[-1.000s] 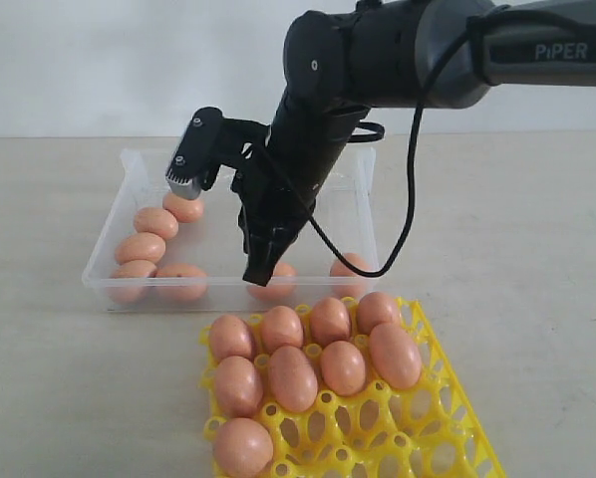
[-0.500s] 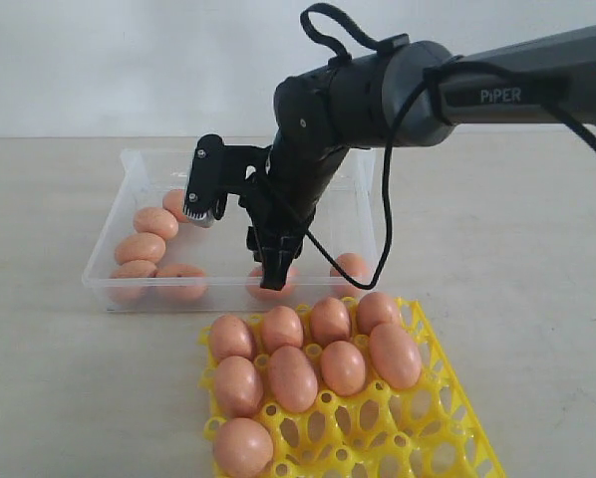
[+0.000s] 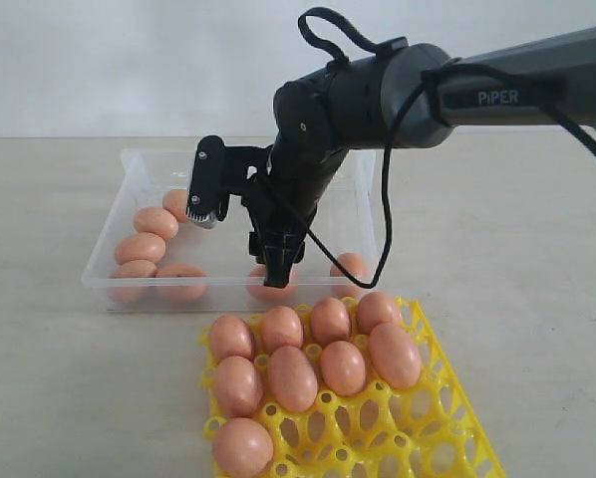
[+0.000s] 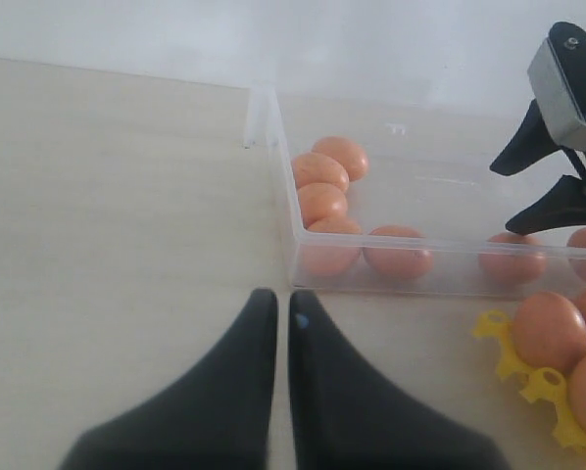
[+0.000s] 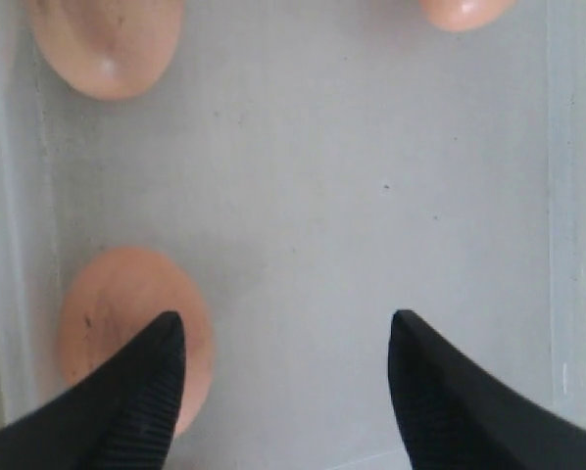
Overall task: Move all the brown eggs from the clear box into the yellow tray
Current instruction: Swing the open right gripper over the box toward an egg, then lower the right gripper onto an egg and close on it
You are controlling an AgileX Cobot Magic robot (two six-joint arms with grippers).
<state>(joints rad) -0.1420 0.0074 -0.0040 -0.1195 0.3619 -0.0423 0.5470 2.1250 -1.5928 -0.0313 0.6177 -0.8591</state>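
Spreading under everything, a pale tabletop (image 3: 59,378) is carrying the clear box (image 3: 218,294) toward the back and the yellow tray (image 3: 447,418) just in front of it. The box's front wall and the tray's back edge are sitting near each other.

The dark right arm (image 3: 378,90) is reaching in from the right and bending down into the box, with a black cable (image 3: 398,199) looping beside it.

The right gripper (image 5: 285,317) is pointing steeply down at the box floor close to the front wall. Its jaws are standing wide apart and released, gripping nothing. One of its fingers (image 5: 136,392) is hanging over the edge of a single egg (image 5: 117,294), while the other is hanging over bare plastic.

The left gripper (image 4: 280,297) is hovering above the table outside the box's near-left corner. Its jaws are clenched almost together on nothing, with only a sliver showing between them.

The brown eggs (image 3: 292,376) are lying in two groups. Nine are sitting in the tray's cups: four along the back row, four in the second row and one alone at the front left. Seven are resting in the box: five clustered along its left side, one under the right gripper and one near the front-right corner.
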